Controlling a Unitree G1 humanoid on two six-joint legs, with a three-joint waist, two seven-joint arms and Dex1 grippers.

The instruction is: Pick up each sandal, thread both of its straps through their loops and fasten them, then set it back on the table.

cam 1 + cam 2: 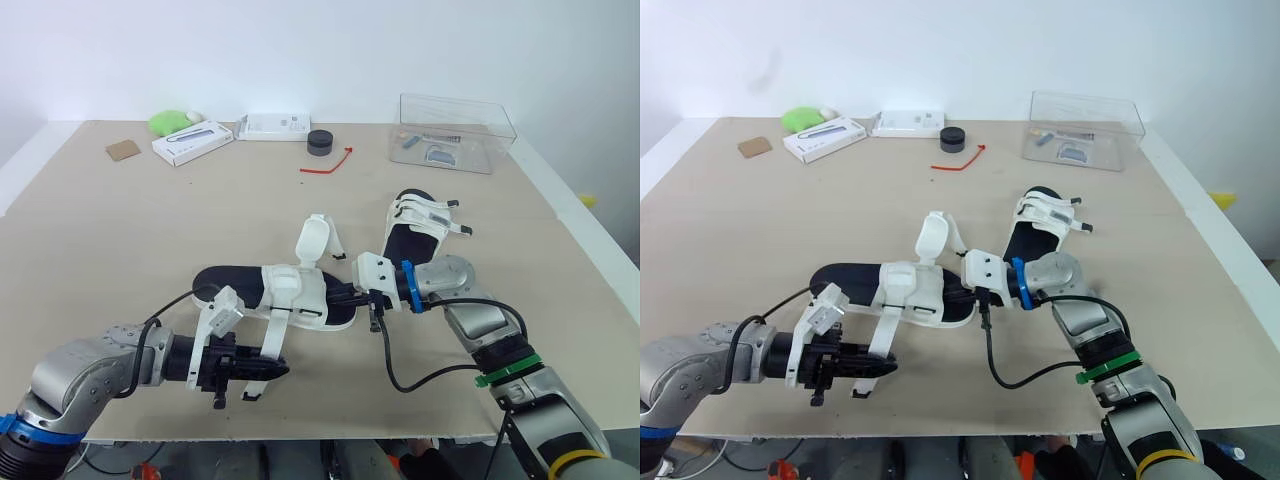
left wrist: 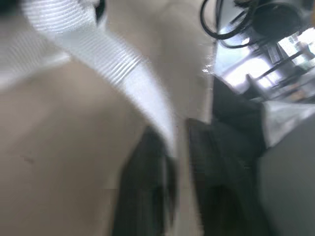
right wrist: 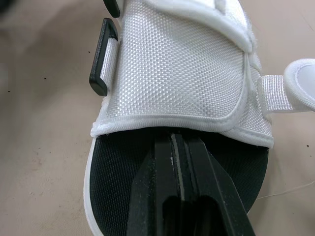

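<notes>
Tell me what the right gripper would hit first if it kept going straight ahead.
The right gripper lies on the black footbed, pointing at the white mesh upper just ahead. It would probably meet that upper's edge first, or slip beneath it.

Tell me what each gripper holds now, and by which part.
Left gripper holds nothing firmly, its fingers parted around the near sandal's loose white strap near its end. Right gripper is shut, gripping nothing, fingers resting on that sandal's footbed.

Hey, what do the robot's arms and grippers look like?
The left arm and right arm are silver-grey with white wrist housings and looping black cables. The left gripper and right gripper have black fingers. The right arm carries a blue ring, green tie, yellow band.
</notes>
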